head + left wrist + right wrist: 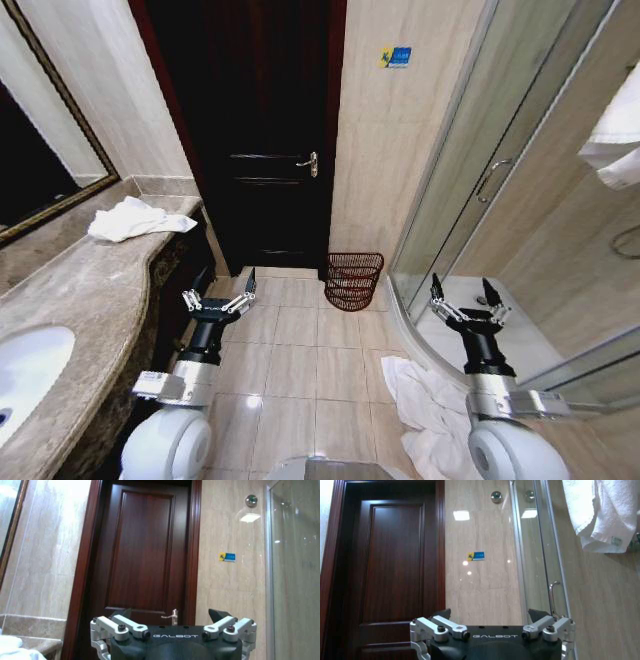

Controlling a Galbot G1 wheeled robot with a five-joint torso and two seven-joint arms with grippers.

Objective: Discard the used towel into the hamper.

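The hamper [353,280], a small dark-red wire basket, stands on the tiled floor against the wall, right of the dark door. A crumpled white towel [425,410] lies on the floor by the shower threshold, just left of my right arm. Another white towel [135,218] lies bunched on the marble counter; its edge [10,648] shows in the left wrist view. My left gripper [222,288] [170,614] is open and holds nothing, raised beside the counter's edge. My right gripper [467,297] [490,613] is likewise open, raised in front of the shower.
The marble counter [90,300] with a white sink [25,375] runs along the left under a framed mirror. A glass shower enclosure [480,180] fills the right, with a white towel [615,140] [602,510] hanging inside. The dark door [250,130] is closed ahead.
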